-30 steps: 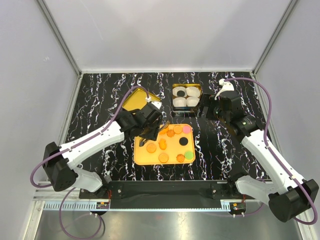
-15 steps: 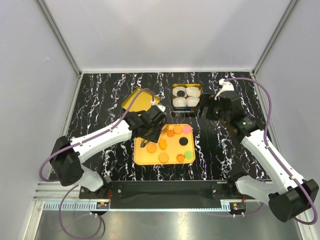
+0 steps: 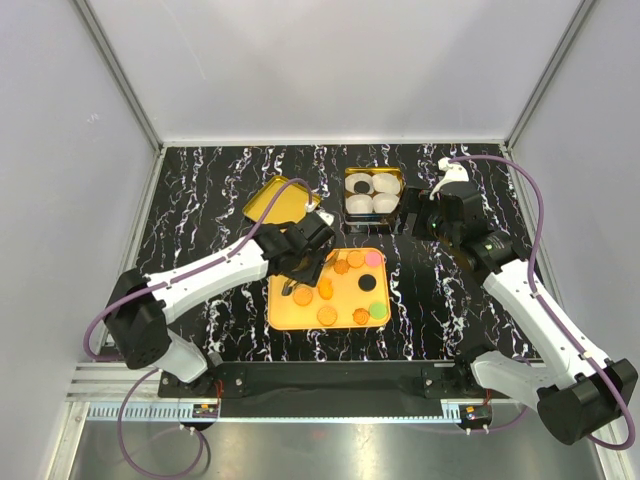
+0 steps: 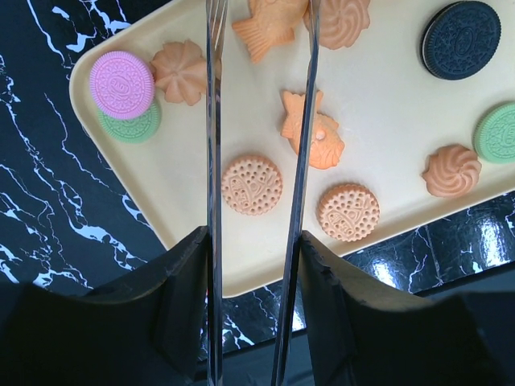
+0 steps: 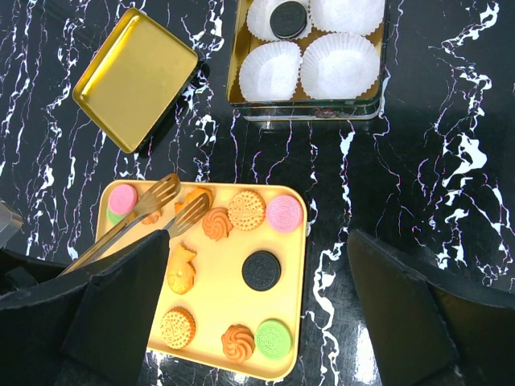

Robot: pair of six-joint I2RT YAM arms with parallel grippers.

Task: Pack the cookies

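Observation:
Several cookies lie on a yellow tray (image 3: pixel 345 303): orange rounds, swirls and fish shapes, a black one (image 3: pixel 367 282), pink (image 3: pixel 374 259) and green (image 3: pixel 378 310). My left gripper (image 3: pixel 303 255) is shut on metal tongs (image 4: pixel 213 161), whose tips reach over the tray's far left corner beside a fish-shaped orange cookie (image 5: pixel 195 195). In the left wrist view a round orange cookie (image 4: pixel 252 184) lies between the blades. One black cookie (image 5: pixel 287 18) sits in a paper cup in the gold tin (image 5: pixel 307 110). My right gripper (image 3: pixel 412 222) is open and empty beside the tin.
The tin's gold lid (image 3: pixel 277 200) lies upside down left of the tin, behind the left gripper. Three other white paper cups (image 5: pixel 338 63) in the tin hold nothing. The table (image 3: pixel 200 200) is black marble with white walls around it.
My left gripper has moved slightly right and back, carrying the tongs further over the tray's far left corner. The right arm has not moved.

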